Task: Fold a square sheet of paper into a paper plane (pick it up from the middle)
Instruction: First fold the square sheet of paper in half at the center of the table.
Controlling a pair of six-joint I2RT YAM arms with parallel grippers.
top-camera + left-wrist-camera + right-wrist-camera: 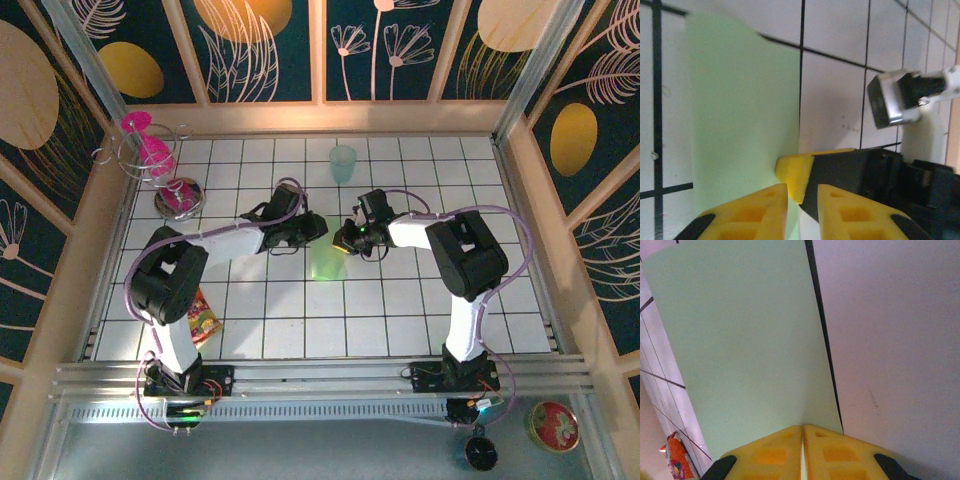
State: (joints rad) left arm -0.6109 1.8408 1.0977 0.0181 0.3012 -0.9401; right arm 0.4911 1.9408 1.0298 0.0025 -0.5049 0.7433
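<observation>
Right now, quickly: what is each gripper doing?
Left gripper: slightly open, jaws still above the green paper.
Right gripper: shut on the green paper.

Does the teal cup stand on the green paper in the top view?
No, the teal cup stands farther back, well apart from the green paper.

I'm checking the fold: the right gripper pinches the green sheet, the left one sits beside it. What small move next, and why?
Probably close the left gripper on the light green sheet. Its jaws stand apart above the sheet, beside the right gripper, which is shut on the sheet's edge; a second pinch should steady the paper for folding.
</observation>
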